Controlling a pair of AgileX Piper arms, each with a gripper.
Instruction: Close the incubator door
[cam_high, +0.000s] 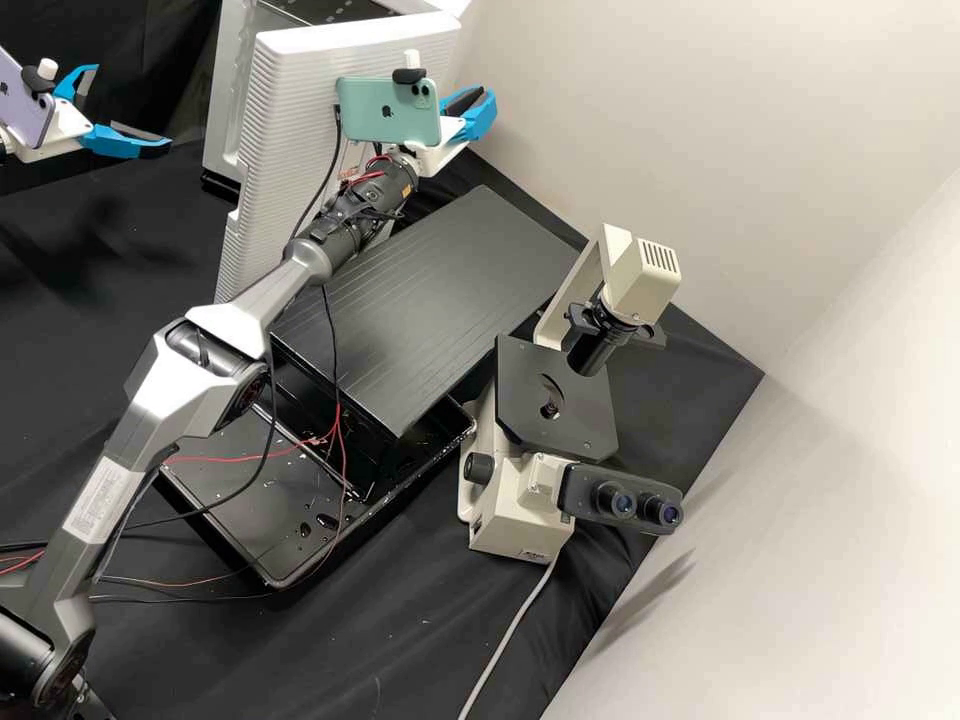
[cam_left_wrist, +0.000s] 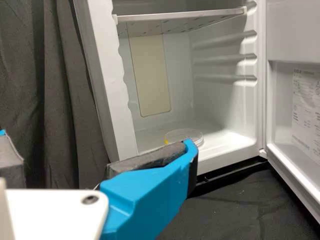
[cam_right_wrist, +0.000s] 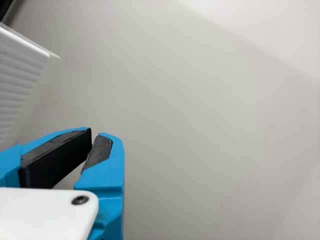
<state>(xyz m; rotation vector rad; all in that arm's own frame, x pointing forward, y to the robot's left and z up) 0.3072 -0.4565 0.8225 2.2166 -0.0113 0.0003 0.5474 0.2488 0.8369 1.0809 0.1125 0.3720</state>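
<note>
Closest to the high view's camera, the right arm (cam_high: 130, 440) slants across the table (cam_high: 90, 270), one of two arms, and carries one of two phones, the green one (cam_high: 370, 108). Its claw (cam_high: 478, 96) is near the door (cam_high: 285, 110) — on the ribbed outer side — with two blue fingers drawn together, tips about meeting, holding nothing. The left claw (cam_high: 132, 107) has its two fingers spread wide and grips nothing; behind it is the second phone, purple (cam_high: 20, 105). There is one incubator (cam_left_wrist: 97, 40) and one door, which stands wide open. Beside it in the high view, one black box (cam_high: 430, 290) with a ridged top sits tilted in one black tray (cam_high: 262, 580), liquid drops on the tray's floor, and next to them stands one microscope (cam_high: 515, 532) with two eyepieces. The left wrist view adds what the high view does not: the inside of the incubator, with one shelf (cam_left_wrist: 180, 19) high up and a clear round dish (cam_left_wrist: 184, 135) on the floor — whether one piece or stacked, I can't tell — plus a printed sheet (cam_left_wrist: 306, 112) on the door's inner face. The right wrist view has mostly pale wall (cam_right_wrist: 200, 125), with a ribbed white corner (cam_right_wrist: 17, 75) apart from the fingertips.
</note>
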